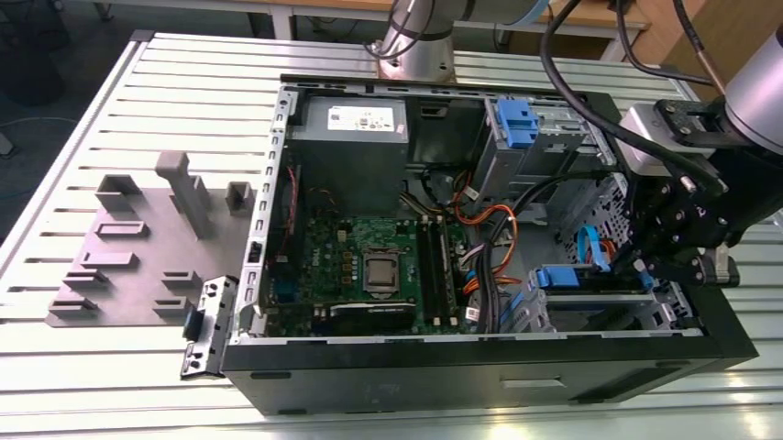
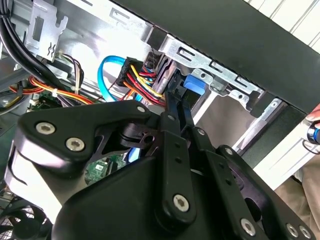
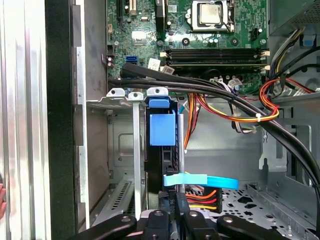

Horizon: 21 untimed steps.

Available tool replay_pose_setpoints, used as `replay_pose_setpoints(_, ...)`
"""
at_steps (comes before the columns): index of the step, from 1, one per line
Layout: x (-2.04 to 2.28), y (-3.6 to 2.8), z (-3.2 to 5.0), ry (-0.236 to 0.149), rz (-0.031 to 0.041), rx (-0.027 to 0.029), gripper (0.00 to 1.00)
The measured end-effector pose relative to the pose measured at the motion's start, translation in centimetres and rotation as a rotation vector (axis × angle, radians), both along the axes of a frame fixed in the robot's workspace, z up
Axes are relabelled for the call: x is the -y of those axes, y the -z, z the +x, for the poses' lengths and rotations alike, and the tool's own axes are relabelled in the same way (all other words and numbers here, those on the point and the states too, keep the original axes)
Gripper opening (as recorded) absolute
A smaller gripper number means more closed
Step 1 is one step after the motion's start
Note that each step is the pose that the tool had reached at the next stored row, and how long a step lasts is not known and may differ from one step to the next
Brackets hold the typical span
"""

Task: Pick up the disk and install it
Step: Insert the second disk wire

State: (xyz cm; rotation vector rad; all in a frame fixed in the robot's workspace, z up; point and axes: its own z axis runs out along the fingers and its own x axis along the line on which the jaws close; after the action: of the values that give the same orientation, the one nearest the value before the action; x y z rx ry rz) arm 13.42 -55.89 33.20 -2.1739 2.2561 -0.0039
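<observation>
The disk (image 3: 162, 127) stands edge-on in a slot of the grey metal drive cage (image 3: 117, 92), at the front corner of the open computer case (image 1: 490, 367). Its blue plastic tab (image 1: 566, 277) points toward the motherboard. In the first wrist view my gripper (image 3: 172, 207) sits at the disk's far end, its black fingers close together on the thin edge. In the second wrist view the fingers (image 2: 172, 125) run up to the blue tab (image 2: 193, 86). In the exterior view my gripper (image 1: 630, 266) reaches into the case on that view's right.
Bundled power wires (image 3: 235, 112) and a blue data cable (image 3: 200, 181) lie beside the cage. A second blue-tabbed caddy (image 1: 516, 124) sits in the rear cage, beside the power supply (image 1: 348, 137). A grey fixture plate (image 1: 135, 247) lies on the exterior view's left. A person's hand (image 2: 312, 120) is near the case.
</observation>
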Motion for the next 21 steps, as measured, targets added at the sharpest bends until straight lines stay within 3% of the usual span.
replay_pose_setpoints(14,0.00,-0.17,0.00,0.000,0.0084,0.0000,0.17)
replay_pose_setpoints(21,0.02,-0.21,0.00,0.000,0.0171,0.0000,0.17)
